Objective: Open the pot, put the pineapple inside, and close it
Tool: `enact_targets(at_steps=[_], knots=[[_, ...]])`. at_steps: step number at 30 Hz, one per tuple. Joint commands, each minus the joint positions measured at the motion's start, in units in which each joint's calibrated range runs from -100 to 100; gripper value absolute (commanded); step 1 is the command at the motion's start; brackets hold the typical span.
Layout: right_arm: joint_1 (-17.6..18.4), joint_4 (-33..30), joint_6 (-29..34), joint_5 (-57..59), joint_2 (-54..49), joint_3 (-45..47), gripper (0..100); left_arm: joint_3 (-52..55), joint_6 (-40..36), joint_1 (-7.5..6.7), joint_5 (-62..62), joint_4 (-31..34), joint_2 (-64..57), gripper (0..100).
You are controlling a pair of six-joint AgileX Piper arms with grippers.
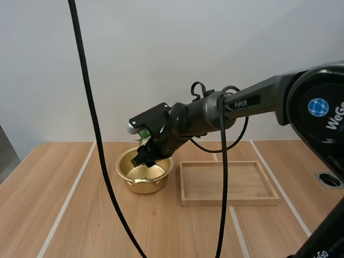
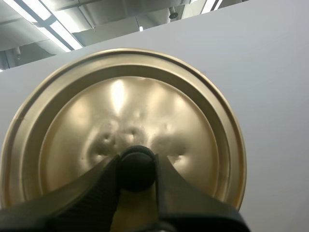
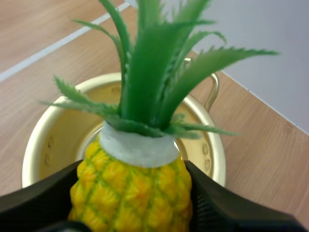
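**Item 1: pineapple** (image 3: 133, 193). Yellow body, white collar, tall green crown. It is carried over the open mouth of the pot, pinched at the body. Whether its base has passed the rim cannot be told. It is gripped high on the body, below the collar, probably so that the crown stays clear of the fingers and the fruit can go down whole.

**Item 2: right gripper** (image 1: 146, 155). Fingers are spread to the pineapple's width and pressed on both flanks. The arm reaches in from the right and slopes down to the pot.

**Item 3: pot** (image 1: 144, 185). Gold metal with loop handles, standing uncovered on the surface. Its inside looks bare, so nothing seems to block the drop.

**Item 4: lid** (image 2: 130, 111). Gold and dented near the centre. It is held up by its black knob (image 2: 137, 170) and seen against the wall, apart from the pot, presumably parked so that the mouth stays free.

**Item 5: left gripper** (image 2: 137, 166). Narrowly parted, with its tips clamped on either side of the knob.

**Item 6: wooden tray** (image 1: 228, 181). A shallow rectangle just beside the pot, on its right, under the right arm's line of reach but below it. No hindrance is judged.

**Item 7: surface** (image 1: 80, 215). Pale wood with white seams.

**Remark.** The long crown may foul the lid at closing if the fruit stands upright.
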Motion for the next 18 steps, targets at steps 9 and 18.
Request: enact_targets(at_steps=[9, 18], knots=[[0.2, 0.32, -1.27, -2.58, 5.91, -0.27, 0, -0.51, -0.41, 0.0, -2.01, -0.38, -0.4, 0], [0.2, 0.32, -1.5, -4.5, 9.34, -0.27, 0, -0.51, -0.41, 0.0, -2.01, -0.38, -0.4, 0]])
